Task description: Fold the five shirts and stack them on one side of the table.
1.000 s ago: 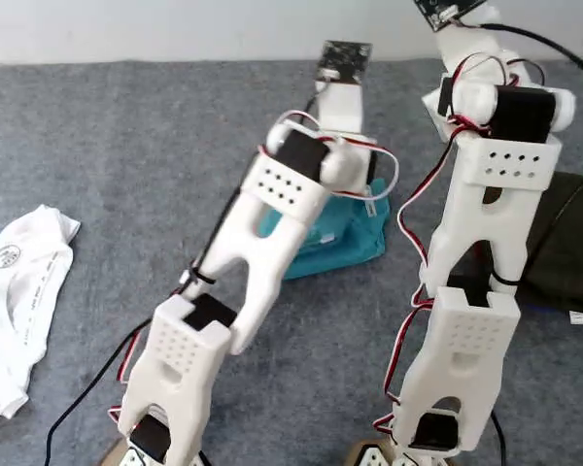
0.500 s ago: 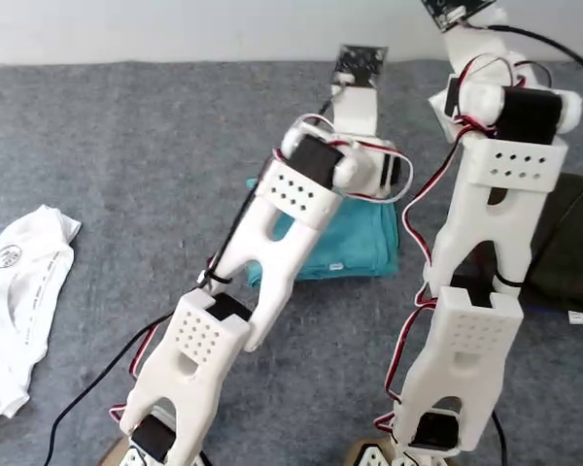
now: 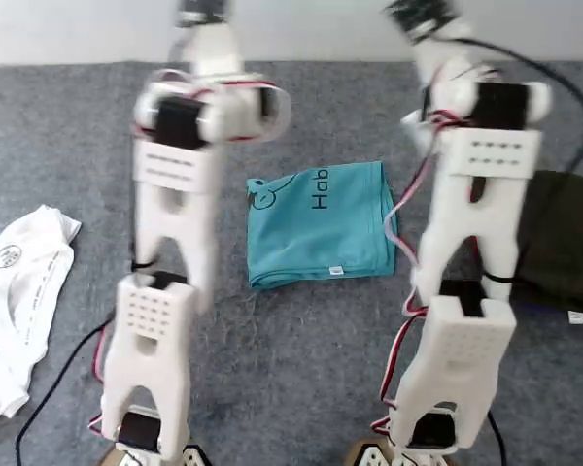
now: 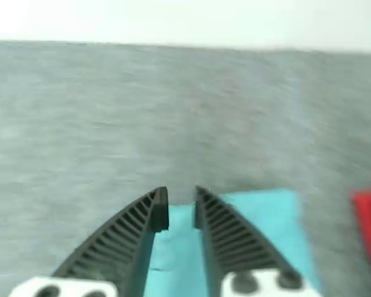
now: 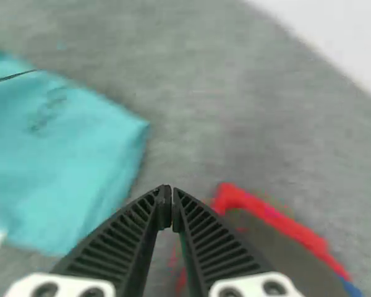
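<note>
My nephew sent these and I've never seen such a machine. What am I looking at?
Two white robot arms stand at a grey-covered table. The high view looks down on the left arm and right arm. The other two pictures come from wrist cameras, looking along the black left gripper and right gripper. A folded teal shirt lies between the arms, a crumpled white shirt beside the left arm, a dark shirt beside the right. Neither gripper holds anything.

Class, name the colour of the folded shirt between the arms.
The folded shirt is teal; high view.
</note>
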